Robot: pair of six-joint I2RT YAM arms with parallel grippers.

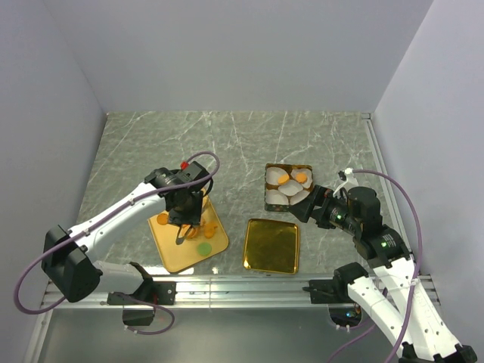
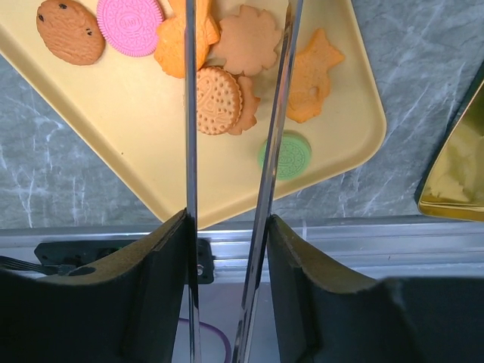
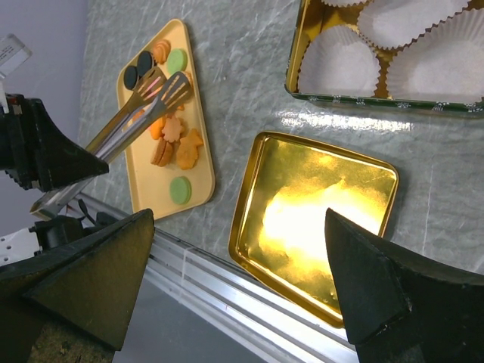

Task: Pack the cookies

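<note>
At the left, a pair of metal tongs [image 3: 144,106] is gripped between the fingers of the left tool [image 2: 227,261]. The two blades are held slightly apart and pointed down over a yellow tray [image 1: 178,255], which lies on the grey marbled desk [image 1: 227,144]. Most of the cookies [image 2: 219,98] are spread on this tray. A chocolate-chip cookie [image 2: 69,30] and a pink sandwich cookie [image 2: 130,26] are seen at one end. Orange and tan flower and star shapes are heaped in the middle, partly overlapping, and a green sandwich cookie [image 2: 296,155] lies alone near the tray's corner. Whether anything is pinched at the tips of the tongs cannot be told. Just to the right of the tray, a gold lid [image 1: 272,246] is laid hollow side up. Beyond it, a square tin [image 1: 288,165] is lined with white paper cups [image 1: 281,199], and a few orange cookies [image 1: 290,181] are seen in the far cups. At the right, the right tool [image 3: 234,295] is held near the tin's near corner, its fingers spread wide and empty
</note>
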